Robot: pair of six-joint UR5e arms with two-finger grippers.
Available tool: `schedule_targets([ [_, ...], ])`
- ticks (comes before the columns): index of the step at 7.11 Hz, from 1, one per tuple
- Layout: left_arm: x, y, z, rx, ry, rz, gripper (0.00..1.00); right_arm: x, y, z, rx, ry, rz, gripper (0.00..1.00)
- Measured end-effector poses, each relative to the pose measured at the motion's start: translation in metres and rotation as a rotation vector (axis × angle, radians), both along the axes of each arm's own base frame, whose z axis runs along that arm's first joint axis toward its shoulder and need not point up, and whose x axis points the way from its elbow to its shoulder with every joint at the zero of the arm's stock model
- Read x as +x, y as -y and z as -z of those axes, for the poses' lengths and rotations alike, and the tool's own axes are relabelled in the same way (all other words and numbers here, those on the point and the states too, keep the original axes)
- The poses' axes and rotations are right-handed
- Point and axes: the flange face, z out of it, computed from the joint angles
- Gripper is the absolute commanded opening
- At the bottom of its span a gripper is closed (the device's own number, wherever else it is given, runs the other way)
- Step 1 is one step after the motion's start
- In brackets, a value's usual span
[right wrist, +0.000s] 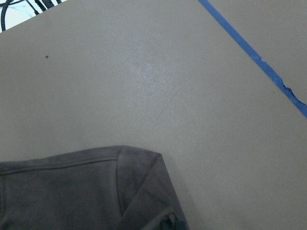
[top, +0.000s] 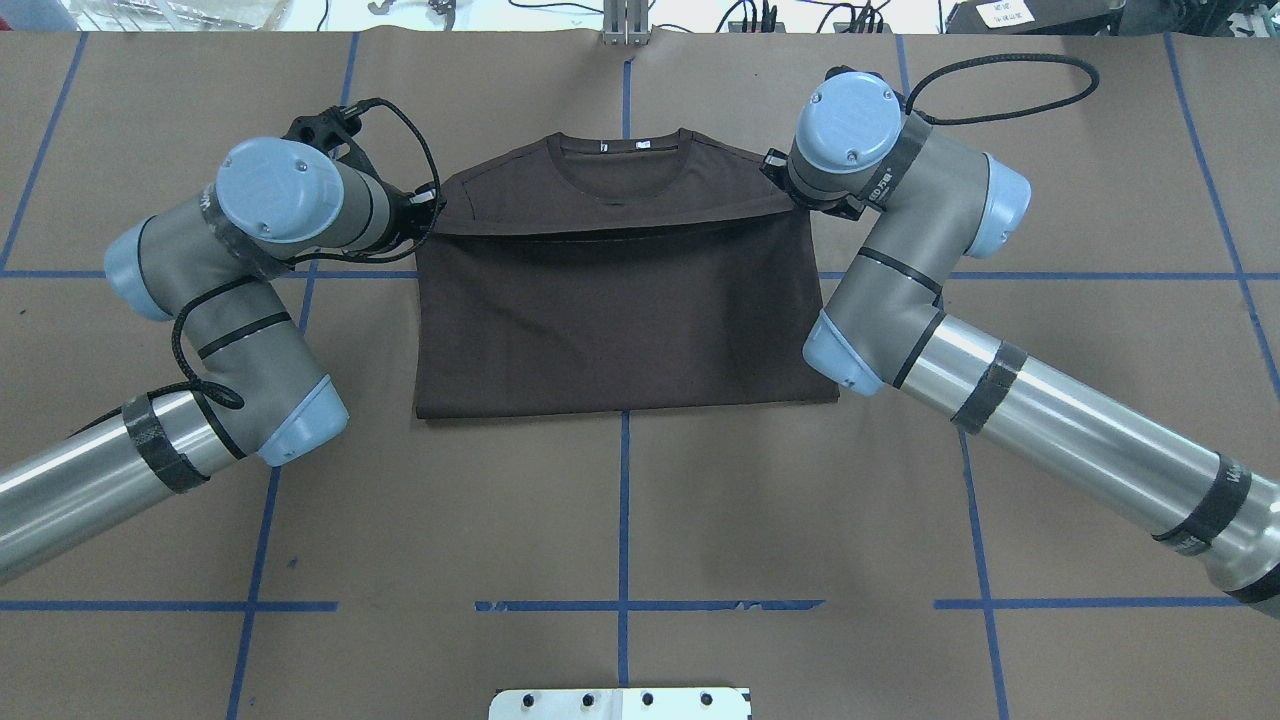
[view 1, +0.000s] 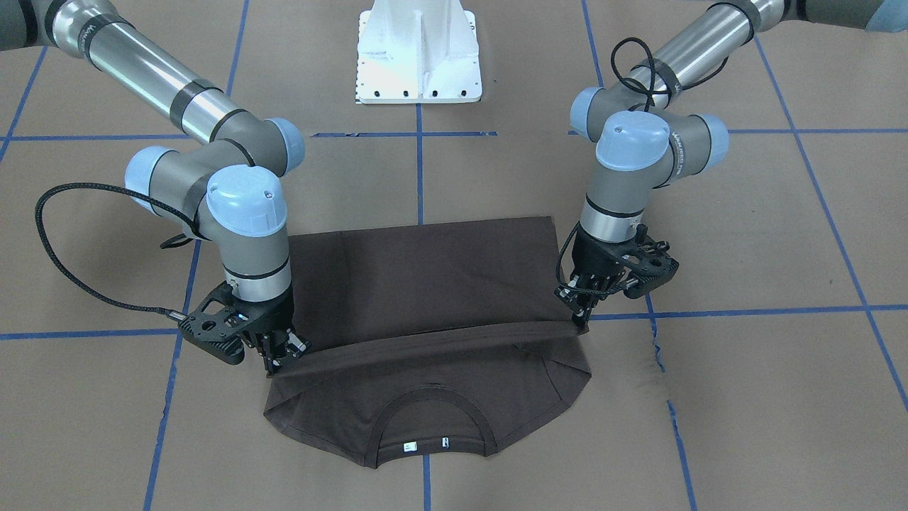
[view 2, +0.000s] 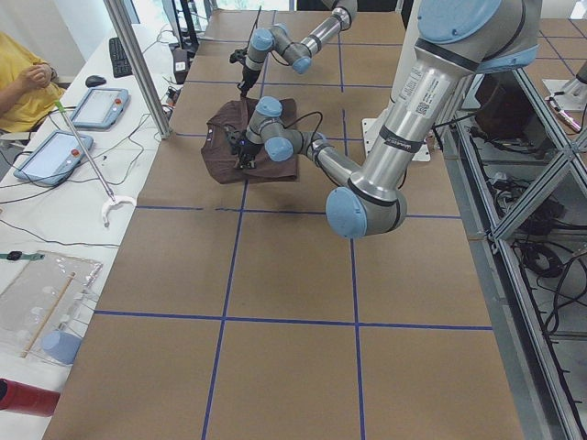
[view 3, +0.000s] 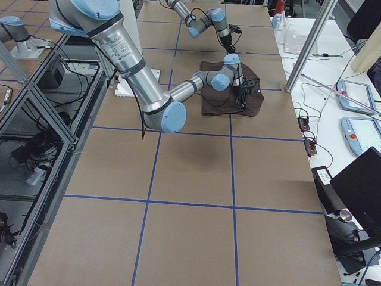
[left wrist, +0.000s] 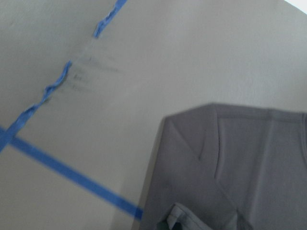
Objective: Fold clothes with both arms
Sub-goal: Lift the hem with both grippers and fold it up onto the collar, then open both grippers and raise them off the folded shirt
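The dark brown T-shirt (view 1: 425, 277) lies on the brown table, its lower half folded over so the hem runs across the chest just short of the ribbed collar (view 1: 433, 415) and its white tags (view 1: 409, 446). It also shows in the overhead view (top: 620, 320). My left gripper (view 1: 582, 323) is shut on one end of the folded hem, low at the table. My right gripper (view 1: 280, 363) is shut on the other end. In the overhead view the left gripper (top: 435, 205) and the right gripper (top: 785, 195) are mostly hidden under their wrists. Both wrist views show only a shoulder corner of the shirt (left wrist: 230, 163) (right wrist: 86, 187).
The white base pedestal (view 1: 418, 53) stands at the robot's side of the table. Blue tape lines (top: 624, 500) grid the brown table cover. A side table with tablets (view 2: 55, 151) and a seated person in yellow (view 2: 23, 82) lies beyond the far edge.
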Motion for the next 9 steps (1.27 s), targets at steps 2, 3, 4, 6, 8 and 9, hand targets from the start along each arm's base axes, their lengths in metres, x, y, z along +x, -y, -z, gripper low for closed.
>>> schedule_targets([
  [2, 0.000, 0.012, 0.004, 0.028, 0.017, 0.005, 0.00, 0.004, 0.015, -0.002, 0.001, -0.017, -0.002, 0.00],
  [3, 0.004, 0.019, 0.006, 0.029, 0.025, 0.008, 0.00, 0.003, 0.019, 0.000, 0.002, -0.020, -0.003, 0.00],
  [4, 0.008, 0.024, 0.005, 0.029, 0.035, 0.014, 0.00, 0.001, 0.021, 0.003, 0.003, -0.019, -0.003, 0.00],
  [6, 0.011, 0.029, 0.000, 0.025, 0.048, 0.022, 0.22, -0.001, 0.024, 0.004, 0.004, -0.024, -0.004, 0.42],
  [8, 0.010, 0.032, -0.001, 0.041, 0.056, 0.025, 0.33, -0.005, 0.031, 0.013, 0.014, -0.031, -0.015, 0.70],
  [9, 0.008, 0.032, 0.002, 0.066, 0.032, 0.028, 0.35, -0.005, 0.032, 0.021, 0.025, -0.023, -0.019, 0.71],
])
